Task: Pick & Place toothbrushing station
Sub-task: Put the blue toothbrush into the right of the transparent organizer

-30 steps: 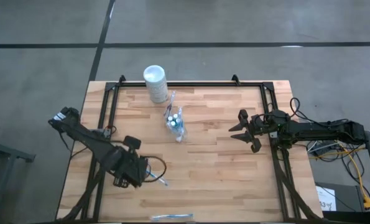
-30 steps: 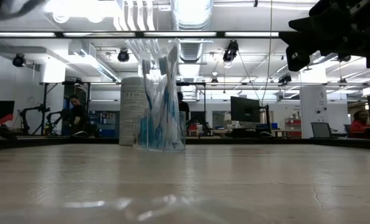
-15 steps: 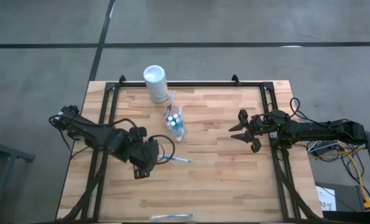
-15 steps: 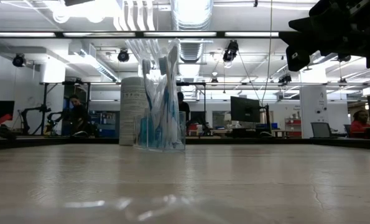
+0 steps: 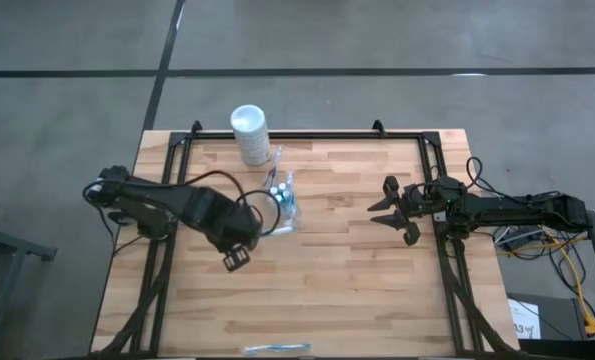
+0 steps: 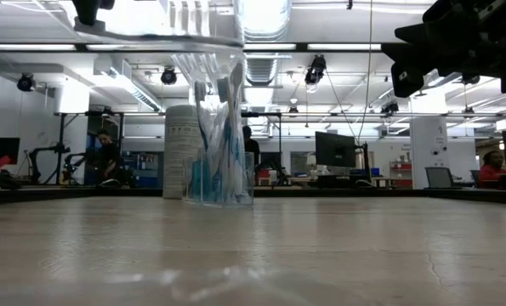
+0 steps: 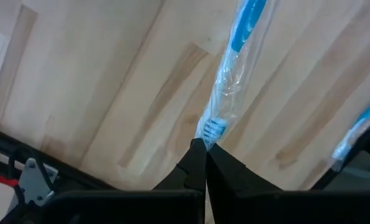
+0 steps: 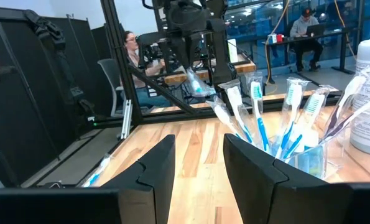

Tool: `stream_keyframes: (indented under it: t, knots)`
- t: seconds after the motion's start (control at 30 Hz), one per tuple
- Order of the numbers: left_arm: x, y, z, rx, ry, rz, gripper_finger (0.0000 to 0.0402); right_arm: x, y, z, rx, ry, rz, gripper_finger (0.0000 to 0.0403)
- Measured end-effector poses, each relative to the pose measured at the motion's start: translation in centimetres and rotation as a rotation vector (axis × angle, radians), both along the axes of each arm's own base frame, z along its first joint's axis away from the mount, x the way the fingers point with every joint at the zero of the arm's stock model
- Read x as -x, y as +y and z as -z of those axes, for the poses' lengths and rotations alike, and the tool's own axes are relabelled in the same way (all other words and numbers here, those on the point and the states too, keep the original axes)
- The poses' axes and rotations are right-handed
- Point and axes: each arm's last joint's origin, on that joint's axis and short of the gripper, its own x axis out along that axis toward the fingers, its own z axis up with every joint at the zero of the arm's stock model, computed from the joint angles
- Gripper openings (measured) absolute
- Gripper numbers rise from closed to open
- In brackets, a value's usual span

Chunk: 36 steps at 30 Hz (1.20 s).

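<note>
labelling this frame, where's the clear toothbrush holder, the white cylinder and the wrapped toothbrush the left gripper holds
clear toothbrush holder (image 6: pixel 219 181), low view, its see-through front wall
white cylinder (image 5: pixel 248 121), high view, its round lid
wrapped toothbrush (image 7: pixel 231 93), left wrist view, mid-wrapper just past the left gripper (image 7: pixel 199 148)

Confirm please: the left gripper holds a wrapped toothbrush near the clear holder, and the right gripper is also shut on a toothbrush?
Not quite. The left gripper does hold a wrapped toothbrush near the clear holder, but the right gripper is open and empty, as the right wrist view shows.
</note>
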Motion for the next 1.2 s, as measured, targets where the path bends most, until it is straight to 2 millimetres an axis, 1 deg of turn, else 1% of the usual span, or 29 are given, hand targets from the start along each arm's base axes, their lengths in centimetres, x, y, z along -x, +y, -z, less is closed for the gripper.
stream_keyframes:
  t: [0.23,0.43,0.63,0.73,0.93,1.03,1.13,1.2]
  knots:
    - [-0.3,1.3,0.2,-0.005,0.012,-0.053,0.0005,0.0,0.0,0.0,0.000,0.000,0.000,0.0132]
    - [-0.7,1.7,0.2,-0.103,-0.045,-0.034,0.0005,0.0,0.0,0.0,0.000,0.000,0.000,0.0132]
    - [-1.6,1.6,0.0,-0.140,-0.143,0.044,0.0005,0.0,0.0,0.0,0.000,0.000,0.000,0.0132]
    - [-1.7,1.5,0.0,-0.138,-0.155,0.061,0.0005,0.0,0.0,0.0,0.000,0.000,0.000,0.0132]
    - [-1.7,1.2,0.0,-0.116,-0.154,0.107,0.0005,0.0,0.0,0.0,0.000,0.000,0.000,0.0132]
    - [-2.1,1.1,0.3,-0.115,-0.182,0.153,0.0005,0.0,0.0,0.0,0.000,0.000,0.000,0.0132]
    - [-2.6,0.9,0.5,-0.078,-0.218,0.188,0.0005,0.0,0.0,0.0,0.004,-0.006,0.001,0.0132]
    - [-2.9,0.7,0.8,-0.053,-0.242,0.195,0.0005,0.0,0.0,-0.1,-0.024,-0.002,-0.002,0.0132]
